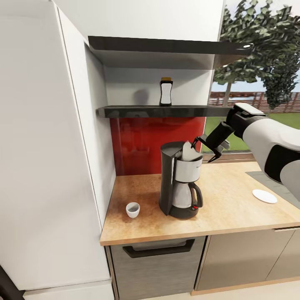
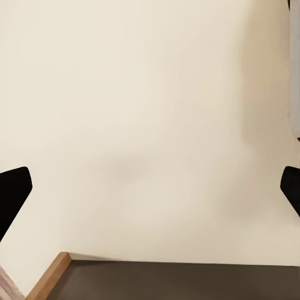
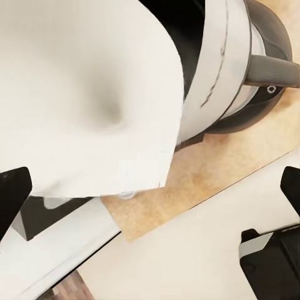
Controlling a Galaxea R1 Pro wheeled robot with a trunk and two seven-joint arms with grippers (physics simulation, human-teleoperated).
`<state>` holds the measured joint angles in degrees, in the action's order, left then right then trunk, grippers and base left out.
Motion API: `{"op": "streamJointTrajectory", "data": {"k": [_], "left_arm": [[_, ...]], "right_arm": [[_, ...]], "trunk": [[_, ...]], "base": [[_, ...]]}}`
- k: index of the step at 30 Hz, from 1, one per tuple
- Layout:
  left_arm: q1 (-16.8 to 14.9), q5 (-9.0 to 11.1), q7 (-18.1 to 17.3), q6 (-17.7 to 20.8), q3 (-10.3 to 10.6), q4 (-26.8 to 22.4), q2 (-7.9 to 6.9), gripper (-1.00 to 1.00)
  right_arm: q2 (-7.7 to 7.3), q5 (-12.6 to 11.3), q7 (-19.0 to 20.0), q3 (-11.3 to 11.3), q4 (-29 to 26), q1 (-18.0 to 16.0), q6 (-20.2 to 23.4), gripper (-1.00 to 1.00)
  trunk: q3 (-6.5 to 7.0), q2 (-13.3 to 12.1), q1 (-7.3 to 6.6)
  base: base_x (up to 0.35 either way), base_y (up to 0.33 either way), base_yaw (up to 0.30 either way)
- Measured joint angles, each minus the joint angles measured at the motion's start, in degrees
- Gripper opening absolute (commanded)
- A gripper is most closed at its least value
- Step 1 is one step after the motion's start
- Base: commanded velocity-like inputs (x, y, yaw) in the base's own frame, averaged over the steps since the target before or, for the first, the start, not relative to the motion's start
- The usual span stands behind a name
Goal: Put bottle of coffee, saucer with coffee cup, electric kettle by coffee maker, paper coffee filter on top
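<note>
Two dark shelves hang on the wall, and on the lower kitchen shelf (image 1: 166, 111) we see the bottle of coffee (image 1: 166, 92) standing upright. Below it the coffee maker (image 1: 180, 180) stands on the kitchen countertop (image 1: 233, 196), with the paper coffee filter (image 1: 189, 153) sitting in its top. Our right gripper (image 1: 206, 146) hovers just right of the filter, its fingers spread apart and holding nothing (in the right wrist view the white cone (image 3: 87, 94) lies close ahead). Left of the machine sits the coffee cup (image 1: 133, 209); the saucer (image 1: 264, 196) lies well to the right. Our left gripper (image 2: 150, 194) has its fingertips wide apart over pale floor
</note>
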<state>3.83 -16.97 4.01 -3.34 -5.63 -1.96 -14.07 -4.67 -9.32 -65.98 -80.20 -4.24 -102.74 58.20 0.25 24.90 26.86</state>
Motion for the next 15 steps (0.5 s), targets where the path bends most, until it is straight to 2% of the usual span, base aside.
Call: {"op": "streamJointTrajectory", "data": {"k": [5, 15], "left_arm": [[0.00, -0.06, -0.01, 0.07, 0.04, 0.00, 0.00, 1.00], [0.00, -0.01, 0.02, -0.03, -0.07, -0.01, 0.01, 1.00]], "right_arm": [[0.00, 0.00, 0.02, 0.00, -0.01, 0.00, 0.00, 1.00], [-0.03, 0.00, 0.06, 0.07, 0.02, 0.00, 0.01, 1.00]], "trunk": [[0.00, 0.00, 0.01], [0.01, -0.01, 0.00]], "base": [[-0.076, -0.073, 0.000], [-0.048, -0.208, 0.000]]}}
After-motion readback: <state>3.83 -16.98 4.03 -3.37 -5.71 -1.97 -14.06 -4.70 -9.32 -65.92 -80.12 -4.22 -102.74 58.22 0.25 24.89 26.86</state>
